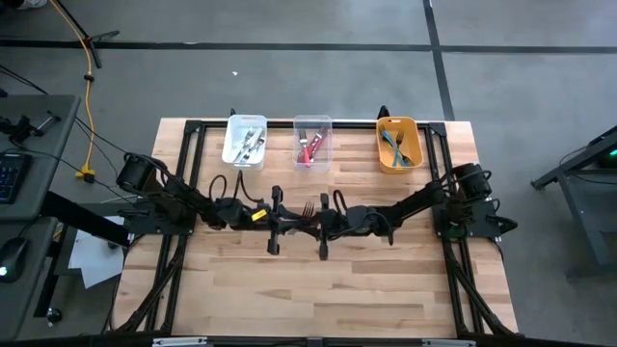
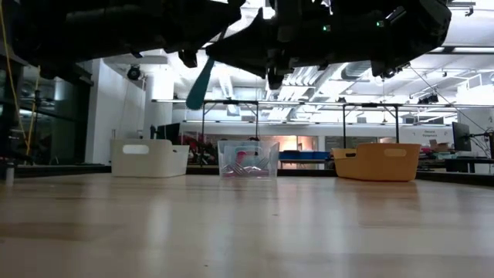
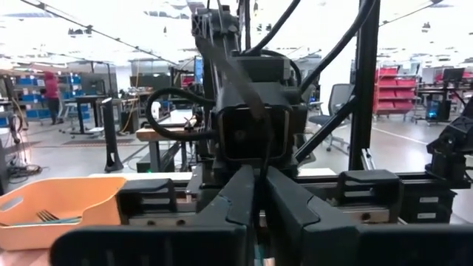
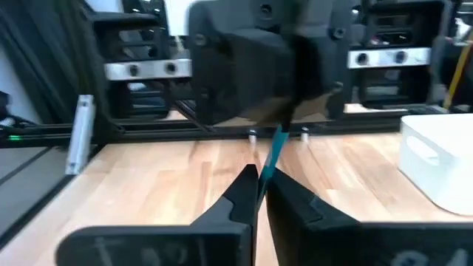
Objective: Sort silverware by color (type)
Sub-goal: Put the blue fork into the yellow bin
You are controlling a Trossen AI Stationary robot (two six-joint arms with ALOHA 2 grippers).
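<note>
Right gripper (image 4: 259,185) clenched on teal fork (image 4: 275,151), left gripper (image 3: 259,196) pinching it too, mid-table.

A teal-handled fork (image 4: 275,151), white bin (image 1: 245,142), clear bin (image 1: 312,143), orange bin (image 1: 397,145), pale wood table (image 1: 328,289).

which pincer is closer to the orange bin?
Right. The right pincer sits at table centre, on the orange bin's side. The left pincer faces it from the side away from the bin. A teal fork spans between them.
</note>
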